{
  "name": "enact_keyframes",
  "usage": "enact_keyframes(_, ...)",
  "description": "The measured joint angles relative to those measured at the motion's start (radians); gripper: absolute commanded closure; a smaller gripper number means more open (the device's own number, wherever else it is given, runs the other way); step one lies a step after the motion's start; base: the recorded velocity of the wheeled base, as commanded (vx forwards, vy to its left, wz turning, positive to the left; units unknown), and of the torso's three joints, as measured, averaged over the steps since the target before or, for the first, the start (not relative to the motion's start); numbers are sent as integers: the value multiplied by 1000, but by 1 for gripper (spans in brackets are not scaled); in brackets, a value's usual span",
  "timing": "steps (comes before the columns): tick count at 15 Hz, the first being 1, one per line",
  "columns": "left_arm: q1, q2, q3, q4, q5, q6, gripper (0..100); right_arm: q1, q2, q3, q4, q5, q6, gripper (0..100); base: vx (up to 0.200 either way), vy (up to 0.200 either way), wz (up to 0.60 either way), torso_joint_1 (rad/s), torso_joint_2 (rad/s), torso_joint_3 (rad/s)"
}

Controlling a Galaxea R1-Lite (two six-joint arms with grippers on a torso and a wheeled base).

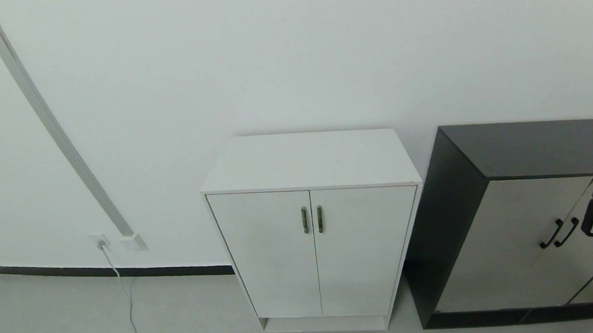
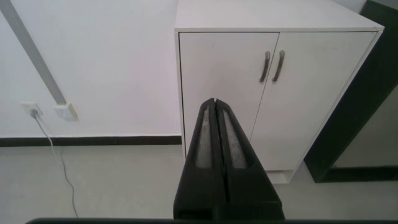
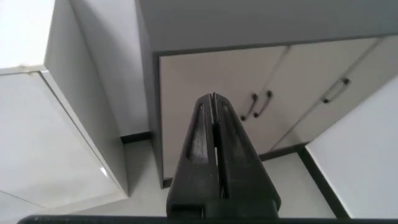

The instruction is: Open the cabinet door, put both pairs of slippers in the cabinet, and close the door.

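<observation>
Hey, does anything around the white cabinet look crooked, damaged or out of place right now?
Nothing stands out. The white cabinet stands square, both doors shut and flush, its two handles upright side by side. The black cabinet beside it looks undamaged. A cable hangs from a wall socket, ordinary enough.
</observation>
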Motion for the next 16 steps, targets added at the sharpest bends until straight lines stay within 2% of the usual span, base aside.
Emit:
enact_keyframes(5, 0, 0, 0, 0, 0, -1, 100, -8, -169, 119, 27, 38, -7, 100, 0, 0, 0, 0, 0, 0)
enact_keyframes(9, 0, 0, 0, 0, 2, -2, 100, -6, -315, 166, 167, 98, -6, 100, 0, 0, 0, 0, 0, 0)
enact_keyframes(16, 0, 0, 0, -1, 3, -2, 100, -6, -686, 182, 643, 256, -1, 100, 0, 0, 0, 0, 0, 0)
